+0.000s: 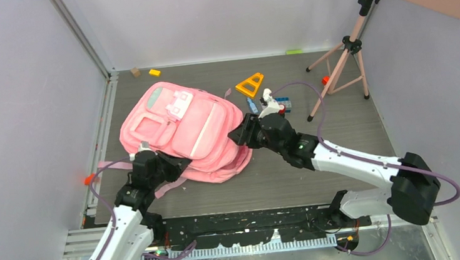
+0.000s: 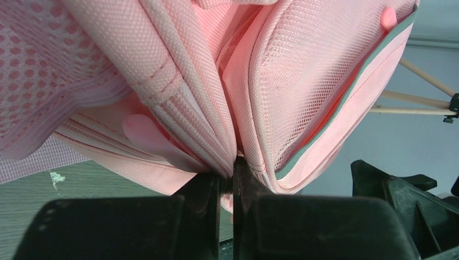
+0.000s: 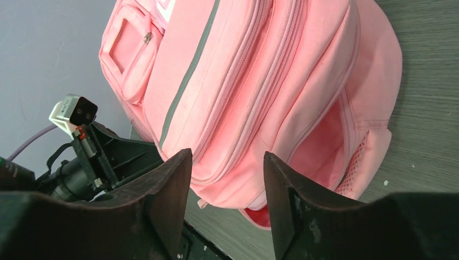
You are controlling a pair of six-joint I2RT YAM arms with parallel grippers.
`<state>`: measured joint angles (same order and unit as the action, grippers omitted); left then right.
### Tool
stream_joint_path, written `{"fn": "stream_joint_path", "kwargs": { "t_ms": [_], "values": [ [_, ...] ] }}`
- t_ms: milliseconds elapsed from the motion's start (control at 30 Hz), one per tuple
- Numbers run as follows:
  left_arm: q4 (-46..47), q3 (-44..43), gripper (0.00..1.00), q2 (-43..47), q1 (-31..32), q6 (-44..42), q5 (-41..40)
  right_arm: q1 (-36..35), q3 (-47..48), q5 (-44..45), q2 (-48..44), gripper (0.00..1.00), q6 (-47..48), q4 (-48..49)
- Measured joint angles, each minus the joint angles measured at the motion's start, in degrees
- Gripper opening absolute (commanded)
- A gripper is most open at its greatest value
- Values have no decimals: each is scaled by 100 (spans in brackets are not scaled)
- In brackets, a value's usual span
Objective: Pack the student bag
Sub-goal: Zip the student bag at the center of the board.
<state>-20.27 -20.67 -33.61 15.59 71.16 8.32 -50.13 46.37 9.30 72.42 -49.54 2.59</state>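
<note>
Two arms close in on the student bag (image 1: 183, 131), which lies flat on the grey table (image 1: 318, 166), left of centre. Its front pockets face up and its grey-green top panel points toward the far-left corner.

The left arm (image 1: 120, 231) rises from its base at the near left with the elbow bent. Its wrist leans forward to the bag's near-left edge, by the pink straps. The left gripper (image 2: 233, 172) is pinched tight on a fold of the bag's pink fabric. Its two black fingers (image 2: 203, 189) meet with only the seam between them, and mesh panels bulge above.

The right arm (image 1: 349, 160) stretches long and low from the near right, forearm running diagonally across the table, wrist turned toward the bag's right side. The right gripper (image 3: 227, 162) stands parted, with nothing between its fingers. It hangs just beside the bag's near-right corner, where a zipped side opening gapes. Whether its tips touch the fabric cannot be told.

Beyond the bag lie an orange triangle (image 1: 250, 85), a yellow block (image 1: 154, 72) and some blue blocks (image 1: 283, 104). A tripod (image 1: 341, 63) stands at the far right.
</note>
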Motion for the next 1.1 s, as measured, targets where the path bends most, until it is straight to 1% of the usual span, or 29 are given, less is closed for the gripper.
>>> {"fn": "stream_joint_path", "kwargs": {
  "t_ms": [133,233,333,433,533,567,700,833,967,1100],
  "values": [
    [-4,-15,0,31,0,46,-11,-24,-146,22,-437,59,-52,-170],
    [-7,-94,0,15,0,61,-9,-179,-236,13,-531,58,-170,-293],
    [15,-221,0,-55,2,83,-4,-555,-245,28,-487,54,-258,-404],
    [101,-352,0,-197,2,103,13,-1003,-216,140,-289,52,-317,-442],
    [214,-481,0,-404,2,142,39,-1550,105,605,186,49,-304,-807],
    [243,-533,0,-472,2,149,46,-1738,282,796,376,46,-286,-973],
    [382,-671,0,-588,2,177,52,-2229,1051,1547,999,44,-160,-1497],
    [431,-697,0,-590,2,195,52,-2339,1438,2111,1364,43,-35,-1655],
    [435,-697,0,-590,2,197,52,-2339,1543,2588,1644,39,70,-1779],
    [442,-697,0,-590,2,197,52,-2339,1589,3012,1917,39,160,-1882]
  ]
}}
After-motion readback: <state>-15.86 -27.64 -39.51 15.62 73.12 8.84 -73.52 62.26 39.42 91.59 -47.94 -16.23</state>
